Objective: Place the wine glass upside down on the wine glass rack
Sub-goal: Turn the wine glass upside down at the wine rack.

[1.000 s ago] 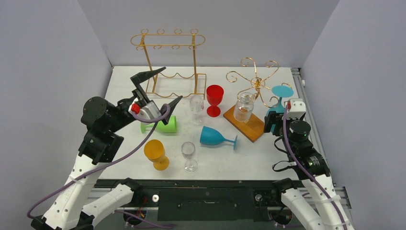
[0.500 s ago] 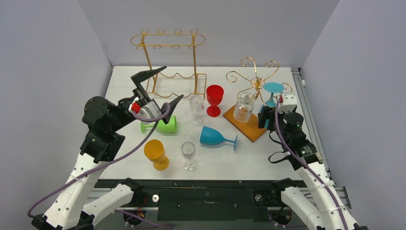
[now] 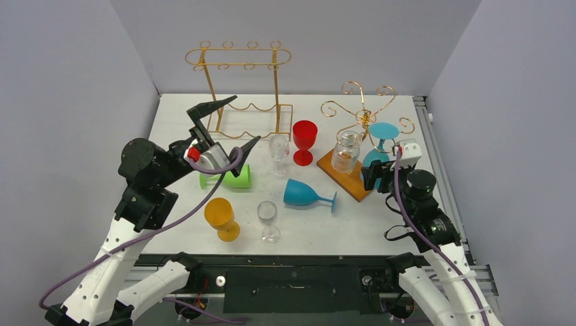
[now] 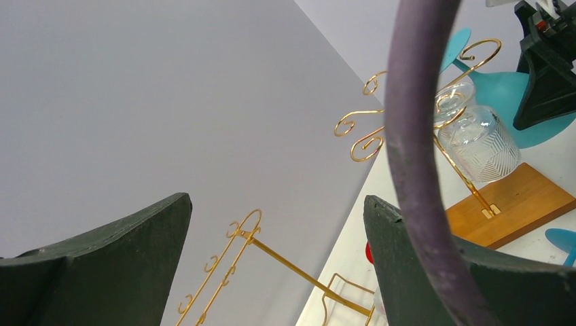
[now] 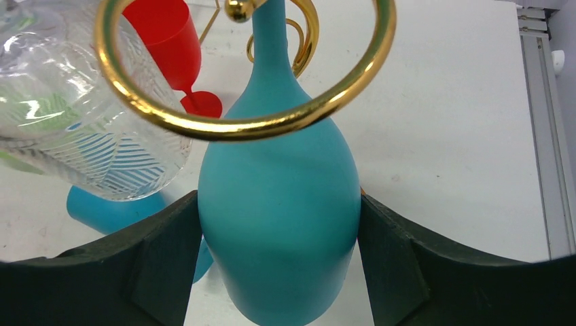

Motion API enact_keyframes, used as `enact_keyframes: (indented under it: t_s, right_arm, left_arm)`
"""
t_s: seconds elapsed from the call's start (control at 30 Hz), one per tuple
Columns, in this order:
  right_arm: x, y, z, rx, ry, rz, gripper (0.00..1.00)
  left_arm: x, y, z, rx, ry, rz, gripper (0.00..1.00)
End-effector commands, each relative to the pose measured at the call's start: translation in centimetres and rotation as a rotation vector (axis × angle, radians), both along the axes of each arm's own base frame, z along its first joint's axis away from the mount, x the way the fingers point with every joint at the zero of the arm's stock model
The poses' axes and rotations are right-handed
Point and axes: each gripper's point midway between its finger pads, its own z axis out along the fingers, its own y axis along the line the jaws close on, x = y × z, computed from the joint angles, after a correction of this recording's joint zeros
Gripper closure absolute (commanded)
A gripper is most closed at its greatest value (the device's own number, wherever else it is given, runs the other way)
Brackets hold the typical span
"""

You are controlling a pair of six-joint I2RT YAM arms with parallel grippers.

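My right gripper (image 5: 278, 204) is shut on the bowl of a teal wine glass (image 5: 278, 197), held upside down with its foot up. Its stem passes up through a gold ring (image 5: 244, 126) of the wine glass rack (image 3: 367, 115), a gold scrollwork stand on a wooden base (image 3: 353, 180). From above, the teal glass (image 3: 382, 130) sits at the rack's right side, with my right gripper (image 3: 378, 174) just below it. A clear glass (image 3: 346, 151) hangs upside down on the rack beside it. My left gripper (image 3: 243, 119) is open and empty, raised over the table's left side.
A taller gold rack (image 3: 238, 64) stands at the back. Across the table are a red glass (image 3: 304, 139), another teal glass lying down (image 3: 306, 193), a green cup on its side (image 3: 234, 178), a yellow glass (image 3: 221, 217) and two clear glasses (image 3: 268, 221) (image 3: 278, 153).
My right arm has carried the teal glass leftward to the scrollwork rack, bringing its stem into a gold ring. The left arm has barely moved.
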Motion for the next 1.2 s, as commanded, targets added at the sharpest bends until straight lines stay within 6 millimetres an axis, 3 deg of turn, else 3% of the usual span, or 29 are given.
enact_keyframes:
  t_s: [0.0,0.23,0.53,0.7,0.9,1.17]
  right_arm:
    - [-0.5,0.7,1.4,0.006,-0.065,0.056,0.53]
    - [-1.3,1.3,1.3,-0.023,-0.067,0.103,0.55]
    - [-2.3,0.4,1.7,0.032,-0.109,0.044,0.54]
    - [-2.3,0.0,1.3,0.057,-0.103,0.013,0.46]
    - [-2.0,-0.5,-0.3,0.051,-0.039,-0.034,0.24]
    - [-2.8,0.0,-1.0,0.05,0.02,0.001,0.22]
  left_arm:
    - [-0.7,0.1,1.4,-0.027,-0.047,-0.013,0.04]
    - [-0.6,0.1,1.4,-0.03,-0.044,-0.013,0.04]
    - [0.0,-0.2,1.4,-0.031,-0.046,-0.011,0.04]
    - [0.1,-0.2,1.4,-0.033,-0.048,-0.009,0.04]
    - [0.4,-0.2,1.3,-0.033,-0.042,-0.001,0.04]
    - [0.5,-0.2,1.4,-0.034,-0.044,0.002,0.04]
